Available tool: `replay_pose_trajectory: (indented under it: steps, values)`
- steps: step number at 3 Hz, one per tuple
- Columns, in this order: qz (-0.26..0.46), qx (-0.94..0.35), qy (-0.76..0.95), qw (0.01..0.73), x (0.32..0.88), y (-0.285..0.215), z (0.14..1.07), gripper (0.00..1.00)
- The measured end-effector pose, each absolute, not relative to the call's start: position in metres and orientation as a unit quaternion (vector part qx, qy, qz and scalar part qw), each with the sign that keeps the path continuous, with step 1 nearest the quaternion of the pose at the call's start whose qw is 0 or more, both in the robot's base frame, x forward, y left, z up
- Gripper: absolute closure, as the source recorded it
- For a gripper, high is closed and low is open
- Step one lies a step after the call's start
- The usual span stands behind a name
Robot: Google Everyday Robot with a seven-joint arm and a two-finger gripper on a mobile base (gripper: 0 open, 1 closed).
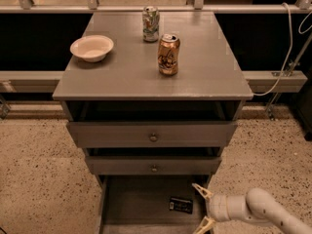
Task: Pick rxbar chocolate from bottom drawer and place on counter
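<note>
While the small flat black rxbar chocolate wrapper [181, 204] lies on the floor of the open deep grey wooden bottom drawer [131, 201], the cream two-finger gripper [203, 207] hangs just right of it, fingers spread, grasping nothing. Above, the smooth grey wooden counter [209, 72] bears a copper-coloured can [168, 54].
</note>
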State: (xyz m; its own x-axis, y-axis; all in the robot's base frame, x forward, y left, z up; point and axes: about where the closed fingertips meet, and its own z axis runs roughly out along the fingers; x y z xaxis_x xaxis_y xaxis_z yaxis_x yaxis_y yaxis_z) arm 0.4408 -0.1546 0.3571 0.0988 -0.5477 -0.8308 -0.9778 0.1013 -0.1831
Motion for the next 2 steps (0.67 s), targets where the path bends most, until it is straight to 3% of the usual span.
replay_pose_trajectory:
  steps: [1,2]
  values:
    - [0.230,-0.607,0.635,0.420,0.450,-0.147,0.324,0.00]
    - [0.251,-0.580,0.631,0.450,0.466,-0.121,0.288,0.00]
